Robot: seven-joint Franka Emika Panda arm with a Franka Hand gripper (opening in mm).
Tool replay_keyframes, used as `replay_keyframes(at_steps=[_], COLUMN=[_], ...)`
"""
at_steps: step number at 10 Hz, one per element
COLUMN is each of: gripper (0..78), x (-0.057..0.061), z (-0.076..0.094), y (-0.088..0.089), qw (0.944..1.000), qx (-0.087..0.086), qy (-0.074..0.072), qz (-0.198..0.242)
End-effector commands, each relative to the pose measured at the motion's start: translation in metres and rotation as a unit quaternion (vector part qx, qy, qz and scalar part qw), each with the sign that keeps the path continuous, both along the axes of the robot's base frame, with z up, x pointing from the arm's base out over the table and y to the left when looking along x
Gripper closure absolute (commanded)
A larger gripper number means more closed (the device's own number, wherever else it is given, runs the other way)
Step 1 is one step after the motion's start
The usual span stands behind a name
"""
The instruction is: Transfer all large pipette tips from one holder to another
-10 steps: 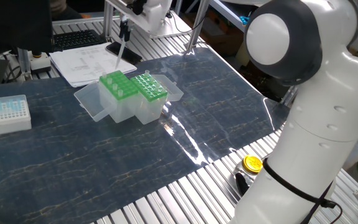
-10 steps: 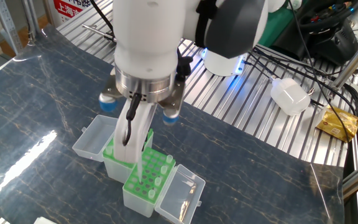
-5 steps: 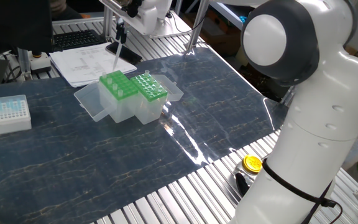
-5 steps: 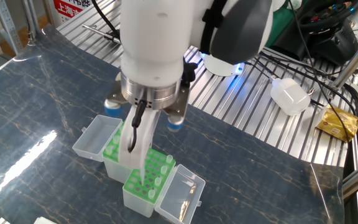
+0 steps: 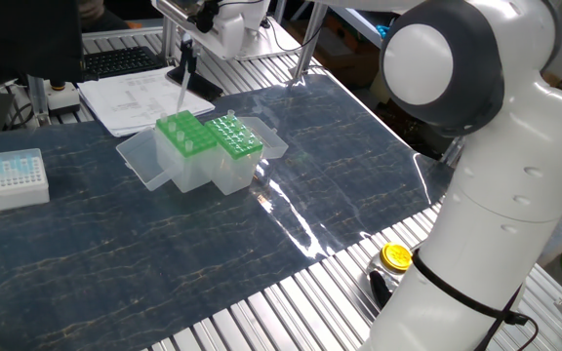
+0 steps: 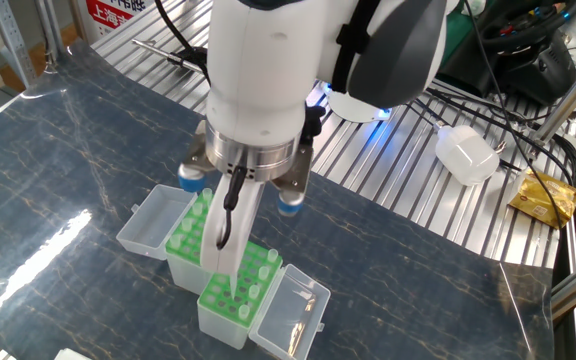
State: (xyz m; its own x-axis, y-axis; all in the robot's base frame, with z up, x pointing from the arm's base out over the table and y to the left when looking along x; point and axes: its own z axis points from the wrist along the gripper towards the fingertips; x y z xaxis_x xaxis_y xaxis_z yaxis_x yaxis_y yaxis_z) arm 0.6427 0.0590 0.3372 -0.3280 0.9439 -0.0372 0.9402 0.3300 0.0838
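From one fixed view, my gripper (image 5: 187,51) hangs above the far side of the table (image 5: 359,156), pinching one large pipette tip (image 5: 183,90) that points straight down over the two green holders (image 5: 208,138). They stand side by side, lids open, on the dark mat. A small white box (image 5: 10,178) sits well apart near the left edge.

From the other fixed view, my wrist points straight down over the holders (image 6: 230,283), the held tip's lower end showing below the fingers. More large tips (image 6: 258,277) stand in the nearer holder.
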Motion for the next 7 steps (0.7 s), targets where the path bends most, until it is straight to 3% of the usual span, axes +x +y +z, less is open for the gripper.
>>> replay_keyframes(at_steps=[1,7], gripper=[76.2,76.2], x=[0.001,-0.002], z=[-0.0017,-0.0069], y=[0.0022,0.005], qw=[1.0,1.0], qx=[0.0,-0.004], qy=[-0.003,-0.002], qz=[0.0,0.002])
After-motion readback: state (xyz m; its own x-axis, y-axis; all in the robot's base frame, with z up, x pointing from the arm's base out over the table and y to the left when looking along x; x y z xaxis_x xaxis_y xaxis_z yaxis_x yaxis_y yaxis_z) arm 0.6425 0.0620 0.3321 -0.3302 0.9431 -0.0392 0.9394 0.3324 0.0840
